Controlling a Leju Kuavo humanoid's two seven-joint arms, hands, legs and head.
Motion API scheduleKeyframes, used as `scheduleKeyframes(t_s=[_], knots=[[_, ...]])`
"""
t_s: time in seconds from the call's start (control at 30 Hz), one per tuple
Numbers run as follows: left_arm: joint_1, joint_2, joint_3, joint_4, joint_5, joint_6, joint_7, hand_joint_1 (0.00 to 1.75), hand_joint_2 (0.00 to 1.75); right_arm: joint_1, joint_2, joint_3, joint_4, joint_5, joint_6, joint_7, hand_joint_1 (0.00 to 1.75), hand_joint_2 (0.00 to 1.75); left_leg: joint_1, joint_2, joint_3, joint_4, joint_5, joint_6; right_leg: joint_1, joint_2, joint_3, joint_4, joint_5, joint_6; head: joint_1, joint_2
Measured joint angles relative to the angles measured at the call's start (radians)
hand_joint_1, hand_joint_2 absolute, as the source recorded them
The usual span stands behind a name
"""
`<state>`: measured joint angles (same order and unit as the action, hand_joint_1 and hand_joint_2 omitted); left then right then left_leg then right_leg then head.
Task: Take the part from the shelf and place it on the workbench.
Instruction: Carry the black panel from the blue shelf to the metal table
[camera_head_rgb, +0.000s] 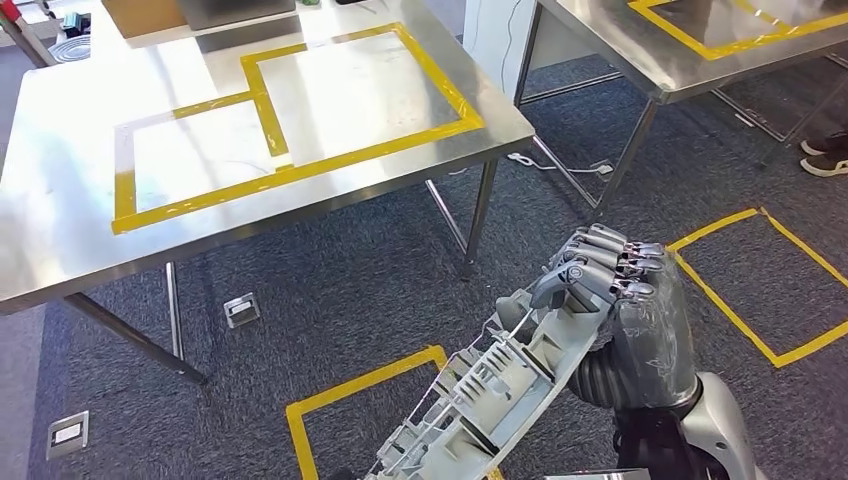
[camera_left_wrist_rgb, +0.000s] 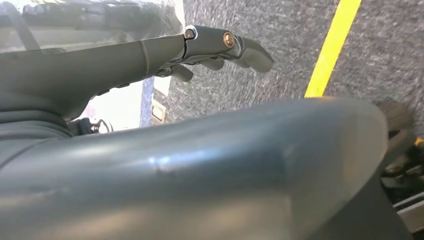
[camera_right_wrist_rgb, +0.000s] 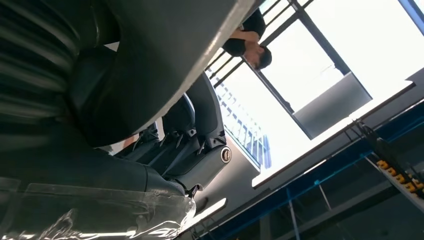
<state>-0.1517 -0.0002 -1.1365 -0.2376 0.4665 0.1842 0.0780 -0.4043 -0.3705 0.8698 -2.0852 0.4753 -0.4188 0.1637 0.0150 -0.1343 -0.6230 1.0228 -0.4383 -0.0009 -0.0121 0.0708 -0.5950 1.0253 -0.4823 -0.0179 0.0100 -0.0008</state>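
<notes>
Part (camera_head_rgb: 490, 385), grey ribbed moulding, is low in head view w/ right hand (camera_head_rgb: 610, 285) clenched round its top end. Pick looks done; placing left, as bench (camera_head_rgb: 60, 230) w/ yellow tape is well apart. Left hand (camera_left_wrist_rgb: 220, 47): fingers straight, holding nothing.

Brushed steel workbench (camera_head_rgb: 60, 230), ribbed grey plastic part (camera_head_rgb: 500, 385), rough carpet floor (camera_head_rgb: 350, 290)

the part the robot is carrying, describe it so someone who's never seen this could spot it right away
Start at the steel workbench with yellow tape rectangles, then drop to the dark carpet in front of it, where the right hand grips the part. It is a long, curved, light-grey plastic piece with ribs on its inner face, unlike the flat bench and floor around it.
</notes>
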Motion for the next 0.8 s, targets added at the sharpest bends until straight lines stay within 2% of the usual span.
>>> scheduleKeyframes(t_s=[0.03,0.07,0.1,0.17,0.2,0.23,0.27,0.3,0.33,0.4,0.43,0.47,0.53,0.57,0.63,0.67,0.7,0.73,0.77,0.8], knots=[[0.002,0.001,0.0,0.0,0.0,0.0,0.001,0.0,1.75,-0.001,0.0,0.0,0.0,0.0,0.0,0.0,1.75,1.75,0.002,-0.006,-0.003,-0.001,0.0,-0.006,-0.001,-0.012,0.001,-0.003,0.001,-0.004,0.001,0.0],[0.005,0.001,0.0,0.0,0.0,0.0,0.002,0.0,1.75,-0.002,0.001,0.0,0.0,0.0,0.0,0.0,1.75,1.75,0.0,0.003,-0.008,0.005,-0.005,-0.011,-0.002,-0.025,0.005,-0.009,0.003,-0.01,-0.001,0.0],[0.006,0.002,0.0,0.0,0.0,0.0,0.003,0.0,1.75,-0.002,0.001,0.0,0.0,0.001,-0.001,0.0,1.75,1.75,-0.002,0.026,-0.018,0.026,-0.02,-0.016,-0.004,-0.039,0.009,-0.015,0.005,-0.015,-0.005,0.0],[0.005,0.002,0.0,0.0,0.0,0.001,0.004,0.0,1.75,-0.001,0.002,0.0,0.0,0.002,-0.001,0.0,1.75,1.75,-0.005,0.088,-0.064,0.129,-0.076,-0.023,-0.003,-0.068,0.017,-0.02,0.004,-0.023,-0.016,0.0],[0.003,0.002,-0.001,0.0,0.0,0.001,0.004,0.0,1.75,0.0,0.002,-0.001,0.0,0.002,-0.002,0.0,1.75,1.75,-0.004,0.105,-0.093,0.196,-0.105,-0.027,-0.002,-0.084,0.018,-0.02,0.002,-0.025,-0.02,0.0],[0.003,0.002,-0.001,0.0,0.0,0.001,0.004,0.0,1.75,0.0,0.002,0.0,0.001,0.003,-0.002,0.0,1.75,1.75,-0.002,0.114,-0.116,0.247,-0.121,-0.03,0.0,-0.099,0.018,-0.018,0.0,-0.026,-0.021,0.0],[0.003,0.002,-0.001,0.0,0.0,0.001,0.004,0.0,1.75,0.001,0.002,0.0,0.001,0.003,-0.002,0.0,1.75,1.75,-0.001,0.118,-0.124,0.268,-0.121,-0.032,0.001,-0.114,0.019,-0.016,-0.002,-0.026,-0.021,0.0],[0.004,0.002,-0.001,0.0,0.0,0.001,0.004,0.0,1.75,0.001,0.002,0.0,0.001,0.003,-0.002,0.0,1.75,1.75,0.0,0.121,-0.113,0.251,-0.103,-0.033,0.001,-0.127,0.019,-0.014,-0.005,-0.025,-0.022,0.0],[0.005,0.003,-0.001,0.0,0.0,0.001,0.004,0.0,1.75,0.001,0.002,0.0,0.001,0.003,-0.002,0.0,1.75,1.75,0.0,0.128,-0.084,0.197,-0.071,-0.032,0.001,-0.139,0.021,-0.011,-0.009,-0.022,-0.023,0.0],[0.004,0.003,-0.001,0.0,0.0,0.001,0.003,0.0,1.75,0.0,0.002,0.0,0.001,0.003,-0.002,0.0,1.75,1.75,-0.007,0.169,-0.016,0.07,-0.025,-0.025,0.004,-0.162,0.025,-0.004,-0.019,-0.015,-0.027,0.0],[0.002,0.004,-0.001,0.0,0.0,0.001,0.002,0.0,1.75,0.0,0.002,0.0,0.001,0.003,-0.002,0.0,1.75,1.75,-0.012,0.188,0.005,0.031,-0.017,-0.017,0.007,-0.172,0.026,-0.002,-0.022,-0.009,-0.029,0.0],[0.0,0.004,-0.001,0.0,0.0,0.001,0.002,0.0,1.75,-0.001,0.002,0.0,0.001,0.003,-0.002,0.0,1.75,1.75,-0.017,0.198,0.012,0.014,-0.019,-0.01,0.011,-0.182,0.027,-0.001,-0.024,-0.005,-0.029,0.0],[0.001,0.005,-0.001,0.0,0.0,0.001,0.002,0.0,1.75,-0.002,0.002,0.0,0.001,0.003,-0.002,0.0,1.75,1.75,-0.02,0.184,0.008,0.011,-0.018,0.005,0.013,-0.201,0.028,-0.002,-0.025,0.004,-0.026,0.0],[0.003,0.005,-0.001,0.0,0.0,0.001,0.002,0.0,1.75,-0.002,0.002,0.0,0.001,0.003,-0.002,0.0,1.75,1.75,-0.017,0.173,0.008,0.008,-0.015,0.01,0.01,-0.195,0.029,0.0,-0.03,0.009,-0.025,0.0],[0.006,0.006,-0.001,0.0,0.0,0.002,0.002,0.0,1.75,-0.003,0.002,-0.001,0.0,0.003,-0.002,0.0,1.75,1.75,-0.01,0.152,0.009,0.002,-0.011,0.02,0.004,-0.143,0.011,0.046,-0.063,0.019,-0.021,0.0],[0.006,0.006,-0.001,0.0,0.0,0.002,0.002,0.0,1.75,-0.003,0.002,-0.001,0.001,0.003,-0.003,0.0,1.75,1.75,-0.008,0.143,0.009,0.001,-0.01,0.022,0.002,-0.11,-0.012,0.094,-0.09,0.022,-0.017,0.0],[0.005,0.006,-0.001,0.0,0.0,0.001,0.002,0.0,1.75,-0.002,0.002,-0.001,0.001,0.003,-0.003,0.0,1.75,1.75,-0.008,0.13,0.009,0.001,-0.009,0.024,0.001,-0.089,-0.045,0.16,-0.118,0.024,-0.013,0.0],[0.004,0.005,-0.001,0.0,0.0,0.001,0.002,0.0,1.75,0.0,0.001,-0.001,0.001,0.003,-0.003,0.0,1.75,1.75,-0.008,0.118,0.009,0.001,-0.009,0.025,0.001,-0.081,-0.078,0.221,-0.138,0.024,-0.01,0.0],[0.003,0.004,-0.001,0.0,0.0,0.001,0.002,0.0,1.75,0.002,0.001,0.0,0.002,0.003,-0.003,0.0,1.75,1.75,-0.008,0.104,0.009,0.001,-0.009,0.026,0.001,-0.078,-0.102,0.26,-0.143,0.024,-0.008,0.0],[0.003,0.004,-0.001,0.0,0.0,0.001,0.002,0.0,1.75,0.003,0.001,0.0,0.002,0.003,-0.003,0.0,1.75,1.75,-0.008,0.09,0.01,0.002,-0.009,0.026,0.001,-0.077,-0.111,0.267,-0.129,0.022,-0.006,0.0]])
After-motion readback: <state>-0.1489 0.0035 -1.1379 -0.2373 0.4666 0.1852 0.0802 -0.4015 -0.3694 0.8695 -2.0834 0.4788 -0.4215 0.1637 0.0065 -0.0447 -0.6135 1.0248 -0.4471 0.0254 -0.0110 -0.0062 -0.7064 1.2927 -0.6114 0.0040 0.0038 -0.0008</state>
